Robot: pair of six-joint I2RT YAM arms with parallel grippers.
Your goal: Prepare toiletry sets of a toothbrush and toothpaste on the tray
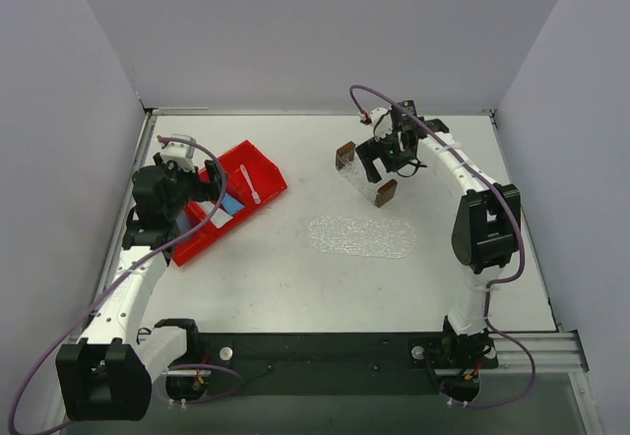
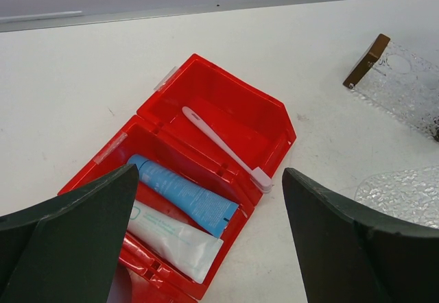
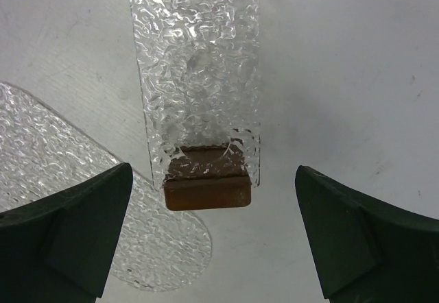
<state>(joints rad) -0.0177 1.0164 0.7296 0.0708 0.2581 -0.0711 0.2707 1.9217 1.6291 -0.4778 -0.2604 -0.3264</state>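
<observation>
Left wrist view: the left gripper (image 2: 210, 173) stands with its dark jaws spread wide and nothing between them. It hangs above the near compartment of a red bin (image 2: 233, 90). Directly below the gap lies the blue toothpaste tube (image 2: 185, 193), set diagonally. The whitish toothpaste tube (image 2: 175, 238) lies alongside it, toward the lower edge of the frame, and a narrow gap shows between the two. In the far compartment the toothbrush (image 2: 223, 144) lies diagonally. Its wider end rests on the bin's outer rim, toward the right of the frame. The bin sits on a white table (image 2: 68, 97). At the upper right of the frame, well apart from the bin, one end of the tray (image 2: 405, 83) shows with a brown block (image 2: 367, 59). A bubbly clear mat (image 2: 405, 193) shows at the right edge below it.

Right wrist view: the right gripper (image 3: 214, 171) is likewise spread wide and grips nothing. It hovers over the near end of the tray (image 3: 199, 63), and the brown block (image 3: 208, 183) lies between its fingers without touching either. The tray carries no toothbrush or tube in the part visible. The mat (image 3: 62, 152) lies at the lower left of the frame, and its edge runs just beside the tray.

Top external view: the left gripper (image 1: 202, 191) is over the bin at centre left. The right gripper (image 1: 379, 164) is over the tray at upper centre right. The mat (image 1: 360, 236) lies below the tray, toward the frame's centre.
</observation>
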